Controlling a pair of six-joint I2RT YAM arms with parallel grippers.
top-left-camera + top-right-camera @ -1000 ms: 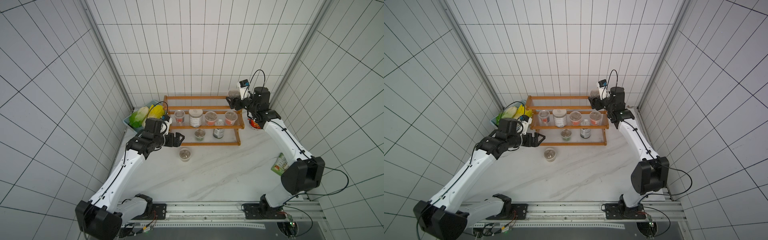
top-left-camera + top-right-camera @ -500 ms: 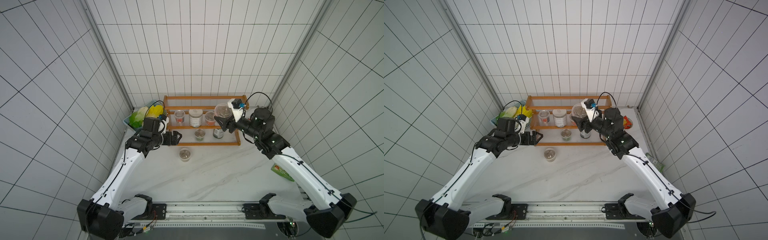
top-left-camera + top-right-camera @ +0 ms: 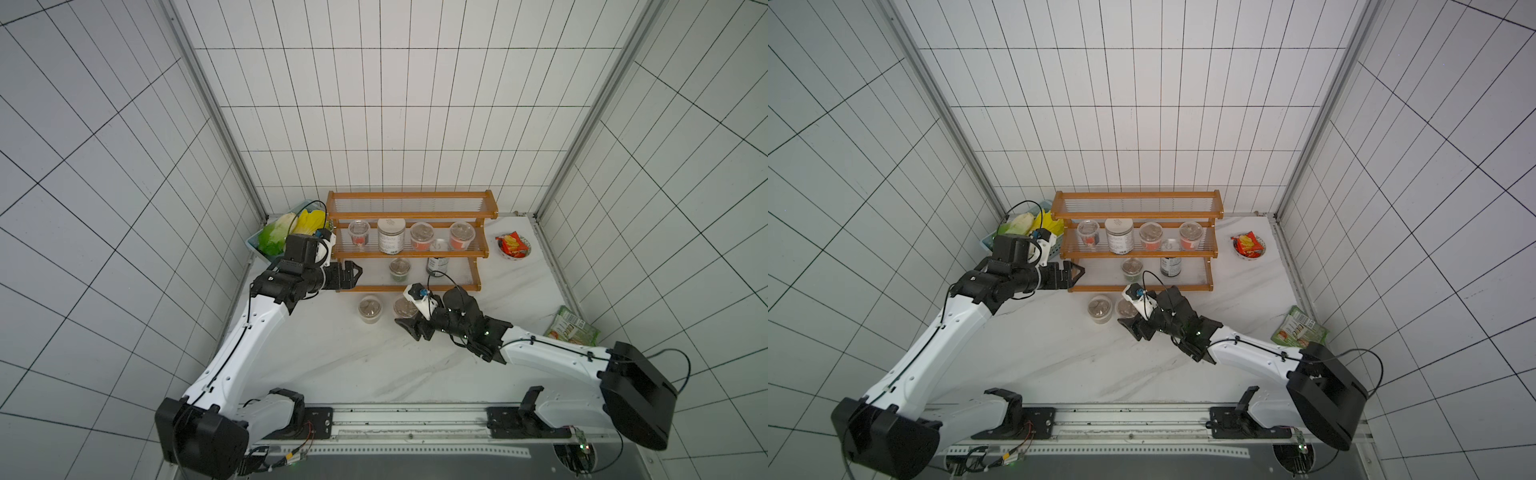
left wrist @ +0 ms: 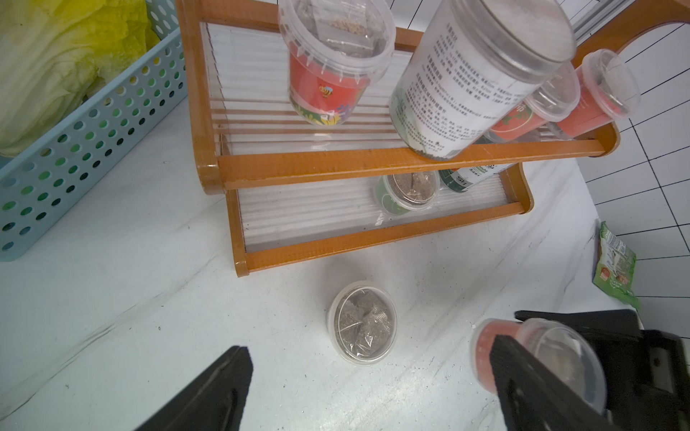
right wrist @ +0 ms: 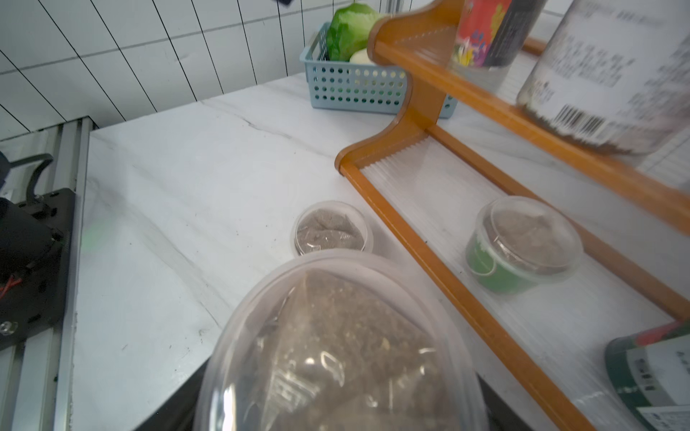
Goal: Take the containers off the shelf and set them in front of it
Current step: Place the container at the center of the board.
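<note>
While your right gripper [image 3: 409, 319] is clamped around the red cup [image 4: 560, 358], what matters is what's around it. Seen in a top view, that cup sits upright, long axis vertical, low over the worktop [image 3: 332, 365] in front of the shelf [image 3: 411, 195]. The shelf's front rail is at 12 o'clock and the placed cup [image 3: 370, 308] is just beside it at 9 o'clock. Can't tell if its base is touching the worktop yet, so I'd guess you want a straight drop and a clean release without nudging that neighbour.

Your left gripper [image 3: 353, 272] hangs wide open with nothing in it by the shelf's lower tier. The green cup [image 3: 400, 268] is at roughly 3 o'clock from it and the dark jar [image 3: 437, 266] is a bit further the same way, so the left arm looks nearer for those. The middle-tier cups [image 3: 359, 237], three of them, and the white-labelled jar [image 3: 391, 239] are one step up.

Versus a second ago, the right arm was up at the top tier's right end with that cup, and now it's swung down to the front. The left gripper has barely budged, same wide-open jaws.
</note>
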